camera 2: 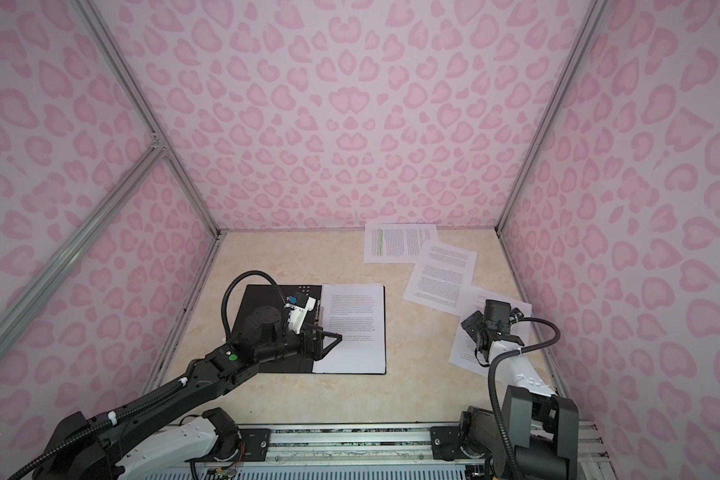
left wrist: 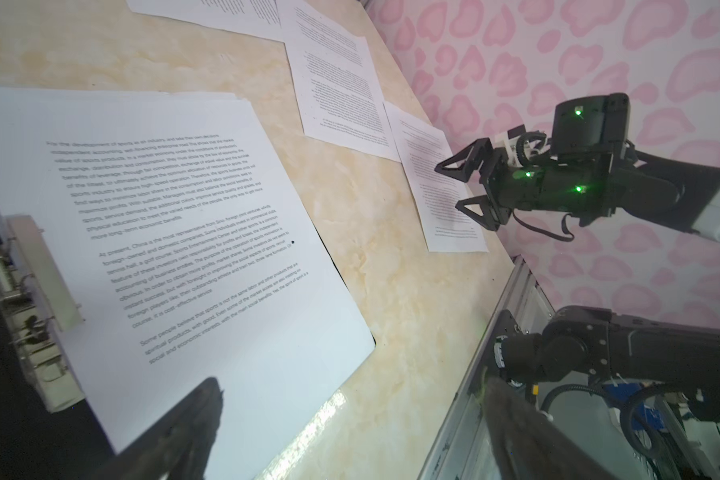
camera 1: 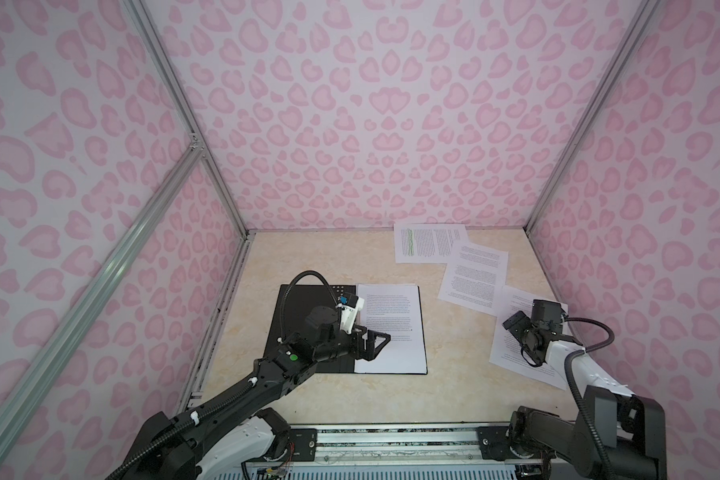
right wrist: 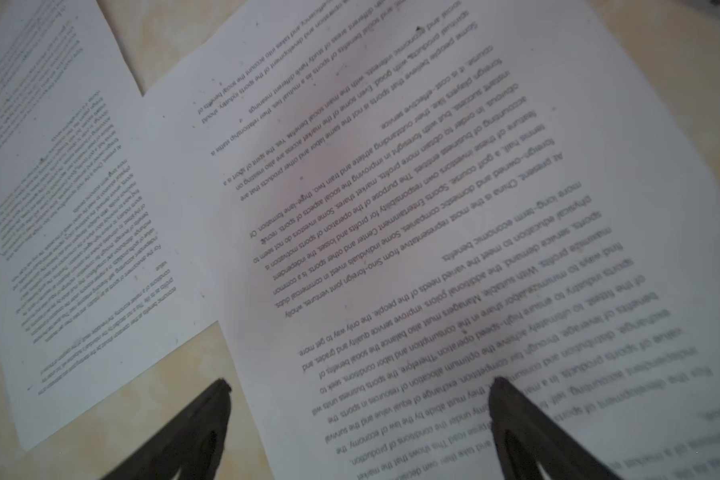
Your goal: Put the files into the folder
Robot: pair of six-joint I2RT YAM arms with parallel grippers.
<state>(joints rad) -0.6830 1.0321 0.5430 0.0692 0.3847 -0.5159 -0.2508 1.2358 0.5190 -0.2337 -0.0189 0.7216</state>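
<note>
My left gripper (camera 1: pixel 373 345) is spread wide and empty, hanging over the near left part of the stack (camera 1: pixel 395 328). I cannot tell whether a finger touches paper. The stack lies in the right half of the folder (camera 1: pixel 292 299). The folder is open flat in the left middle of the table (camera 1: pixel 308 257), with only its black inside showing. The stack's long axis runs from the near edge to the far edge, with the top of its text toward the far edge. The clip (left wrist: pixel 30 291) sits beside the stack, blurred in the left wrist view. My left arm hides much of the folder's left half.

My right gripper (left wrist: pixel 447 187) is spread too, pinching nothing, above the near sheet (camera 1: pixel 510 353) by the right edge. In the right wrist view one fingertip (right wrist: pixel 499 384) is over that sheet and the other is over bare table beside it. I cannot judge contact. The near sheet runs long toward the far edge, slightly tilted, and the right arm hides its near corner. Its far corner lies over the middle sheet (camera 1: pixel 472 272), also tilted. The middle sheet lies over a corner of the green-marked sheet (camera 1: pixel 429 243), whose long axis follows the far edge. I cannot count the sheets in the stack.
</note>
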